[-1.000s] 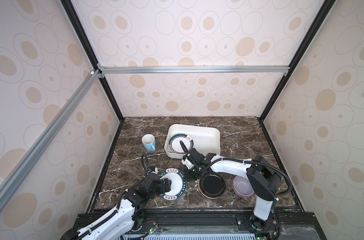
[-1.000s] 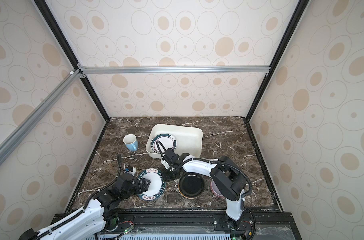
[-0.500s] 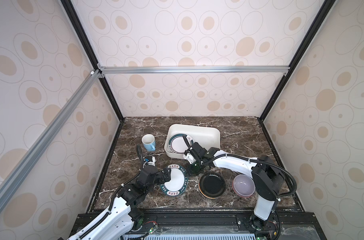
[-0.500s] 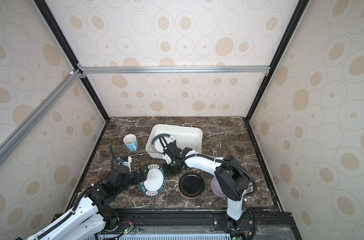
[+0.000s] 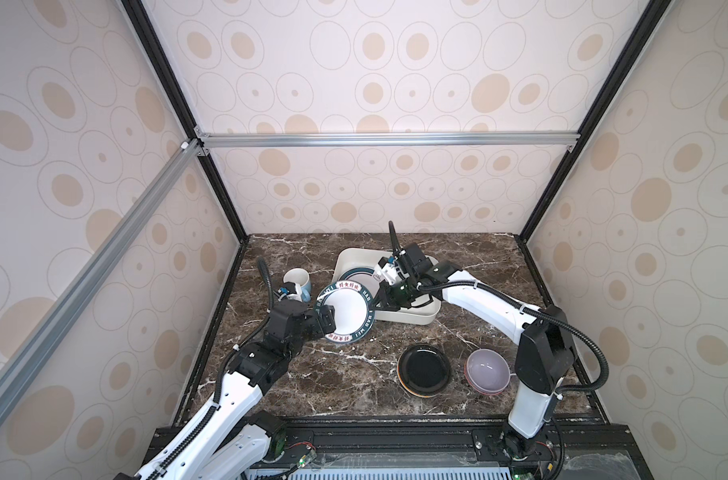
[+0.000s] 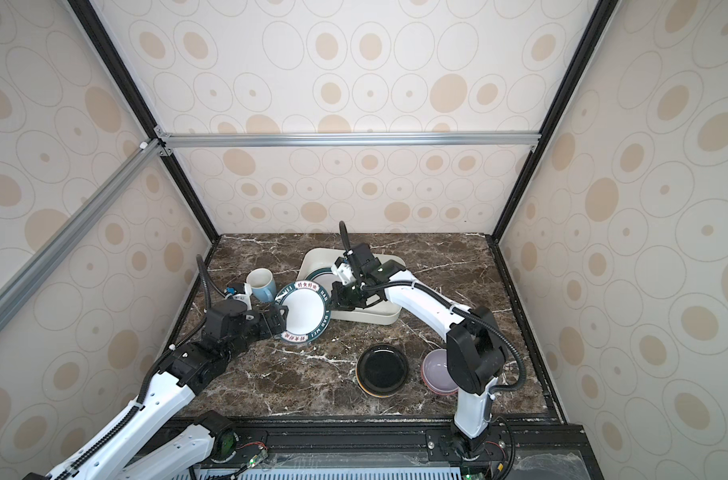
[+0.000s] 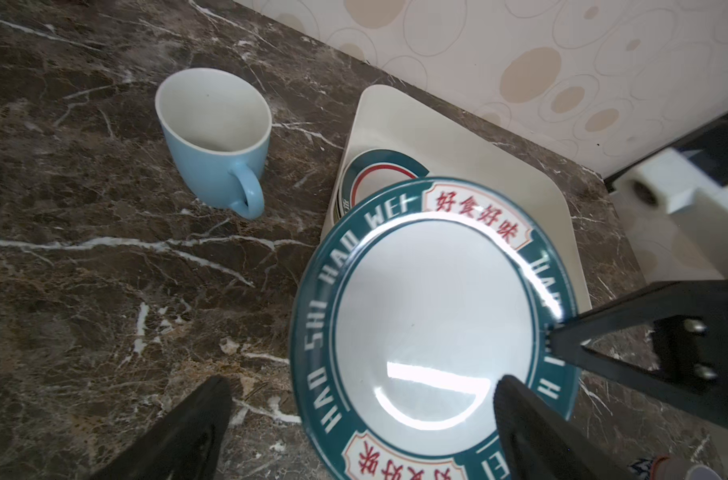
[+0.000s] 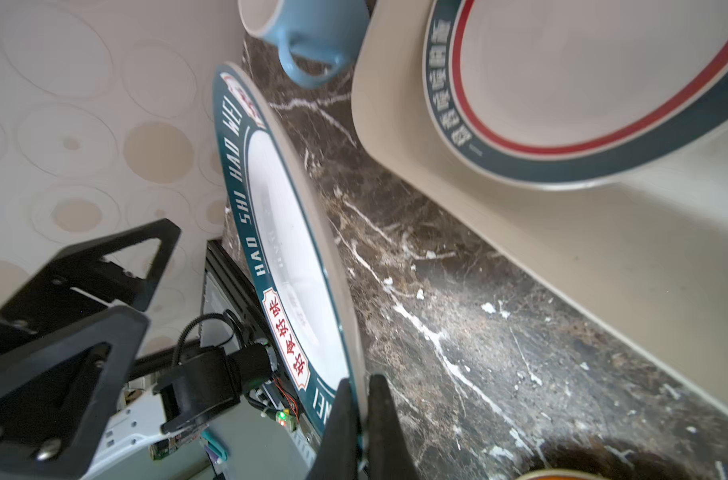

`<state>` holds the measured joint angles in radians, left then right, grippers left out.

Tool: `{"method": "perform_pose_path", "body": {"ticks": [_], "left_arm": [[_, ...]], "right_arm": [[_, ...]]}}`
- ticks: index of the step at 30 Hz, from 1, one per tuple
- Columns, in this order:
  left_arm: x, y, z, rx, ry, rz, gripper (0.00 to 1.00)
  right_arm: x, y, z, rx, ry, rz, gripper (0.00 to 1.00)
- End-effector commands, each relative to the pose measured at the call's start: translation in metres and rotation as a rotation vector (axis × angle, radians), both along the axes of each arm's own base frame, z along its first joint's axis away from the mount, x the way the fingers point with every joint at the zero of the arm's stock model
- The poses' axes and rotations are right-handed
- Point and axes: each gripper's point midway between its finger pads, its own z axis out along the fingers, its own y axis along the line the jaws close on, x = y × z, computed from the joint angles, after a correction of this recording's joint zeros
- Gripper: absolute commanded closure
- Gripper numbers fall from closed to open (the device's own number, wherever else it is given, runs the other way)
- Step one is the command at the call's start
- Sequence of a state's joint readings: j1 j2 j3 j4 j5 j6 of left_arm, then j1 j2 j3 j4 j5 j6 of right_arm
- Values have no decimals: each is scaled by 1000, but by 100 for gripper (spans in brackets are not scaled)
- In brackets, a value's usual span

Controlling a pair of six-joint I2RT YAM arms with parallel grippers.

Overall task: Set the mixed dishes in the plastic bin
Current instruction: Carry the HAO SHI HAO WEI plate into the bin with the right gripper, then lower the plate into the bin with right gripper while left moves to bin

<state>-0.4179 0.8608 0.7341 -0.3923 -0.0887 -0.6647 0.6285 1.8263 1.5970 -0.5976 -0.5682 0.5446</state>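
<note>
Right gripper was clamped on the rim of the teal-rimmed plate, one finger on each face, at the plate's edge nearest the plastic bin; plate was tilted, face toward the top camera, at the bin's near-left corner, its far edge overlapping the bin's rim in both top views; couldn't tell whether its low edge touched the marble table. Left gripper sat on the plate's side away from the bin, jaws spread wide, pinching nothing; in the left wrist view one finger crossed in front of the plate's face and the other was off the plate, over bare table. Second plate, dark rim with a red ring, lay inside the bin at its left end. Light-blue mug stood upright on the table just left of the bin, outside it. Glossy black plate and lilac bowl sat side by side on the table in front of the bin, well apart from it; the bowl was further right, just beside the right arm.
</note>
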Motion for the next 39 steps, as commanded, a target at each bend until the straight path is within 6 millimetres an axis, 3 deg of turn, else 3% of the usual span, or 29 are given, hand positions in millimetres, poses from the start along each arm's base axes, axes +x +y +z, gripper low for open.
{"method": "perform_pose_path", "body": {"ticks": [1,6,13,19,27,28,33,39], "left_arm": [[18,-3,19,24,-26,-45,1],[47,-18,24,61,-8,-107,1],[90,-37,15,114,33,-163,1],[115,-52,0,106,63,-190,1],[132,-62,-15,105,85,-211,1],[132,-63,-16,104,88,-213,1],[134,-63,-19,108,92,-210,1],[132,-60,-21,116,87,-203,1]], "right_arm": [[30,-10,11,39,-9,-32,100],[77,-31,2,28,-15,-110,100],[117,-41,-39,-19,23,-151,100],[131,-38,-76,-45,79,-152,100],[136,-30,-102,-44,133,-136,100],[135,-29,-103,-44,138,-132,98],[131,-39,-108,-127,120,-123,62],[129,-49,-106,-187,90,-127,53]]}}
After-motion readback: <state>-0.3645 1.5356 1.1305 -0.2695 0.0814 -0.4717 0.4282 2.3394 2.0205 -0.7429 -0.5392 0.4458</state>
